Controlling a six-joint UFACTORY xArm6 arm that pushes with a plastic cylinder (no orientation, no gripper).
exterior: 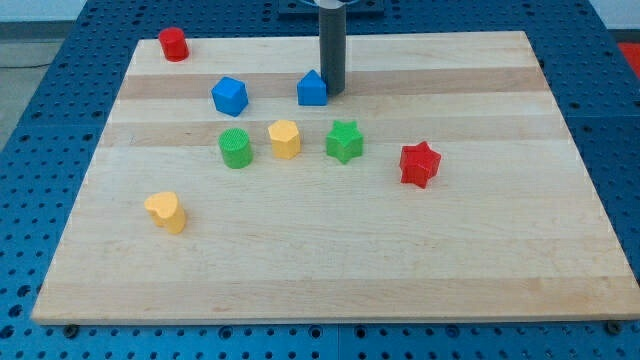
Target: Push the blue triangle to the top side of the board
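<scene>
Pincer: none fitted, so no open or closed state to tell; my tip (pixel 333 92) touches the blue triangle (pixel 312 90) on its right side. Triangle sits in the board's (pixel 560 270) upper band, near the blue cube (pixel 229 96). Step: mid-push, sideways contact. Next move likely needs the tip repositioned below it, then driven toward the view's top.

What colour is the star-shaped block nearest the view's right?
Red: the red star, seen in the camera view.
</scene>
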